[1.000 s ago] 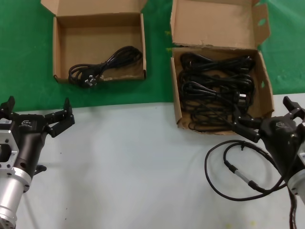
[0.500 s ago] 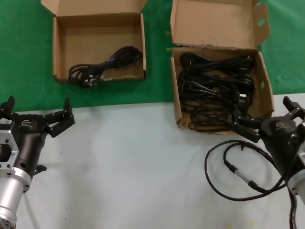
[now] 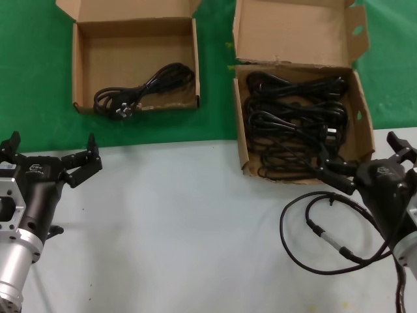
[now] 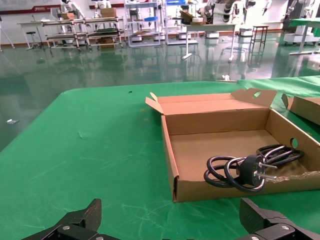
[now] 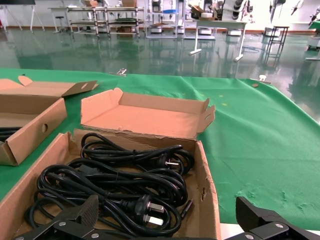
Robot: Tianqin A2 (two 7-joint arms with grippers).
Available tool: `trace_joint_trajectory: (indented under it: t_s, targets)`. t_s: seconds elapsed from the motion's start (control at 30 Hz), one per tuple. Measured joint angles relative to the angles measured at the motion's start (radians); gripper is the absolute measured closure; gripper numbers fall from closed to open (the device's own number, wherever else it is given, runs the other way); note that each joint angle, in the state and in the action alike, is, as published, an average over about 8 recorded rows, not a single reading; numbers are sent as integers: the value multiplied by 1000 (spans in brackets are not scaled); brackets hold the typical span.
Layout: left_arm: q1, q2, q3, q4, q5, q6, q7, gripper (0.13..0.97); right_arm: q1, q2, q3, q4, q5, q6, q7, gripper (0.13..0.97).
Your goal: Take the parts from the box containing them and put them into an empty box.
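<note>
One box with an oval cut-out in its tall flap [image 3: 357,30] stands at the back right and holds several coiled black power cords [image 3: 293,124]. The other box, with a cut-out in its flap [image 3: 88,65] too, stands at the back left and holds one coiled cord [image 3: 140,91]. My right gripper [image 3: 365,160] is open at the full box's near right corner, above the cords [image 5: 115,185]; its jaws [image 5: 167,230] are empty. My left gripper [image 3: 51,151] is open and empty over the table's left side, short of the left box [image 4: 175,150] and its cord [image 4: 250,170].
A thin looping black cable with a silver connector [image 3: 326,235] lies on the white table near my right arm. The left box stands on green cloth [image 3: 32,78] beyond the white table top [image 3: 182,222], the right box partly on the white top. The left box also shows in the right wrist view [image 5: 30,125].
</note>
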Motion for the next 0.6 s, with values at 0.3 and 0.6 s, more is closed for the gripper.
trace_joint_trajectory:
  t_s: [0.3,0.6]
  targets:
    - [0,0,0,0,0,0,0,132,0,0,0,0,0,0,0,129]
    - [0,0,0,0,0,0,0,132,0,0,0,0,0,0,0,129]
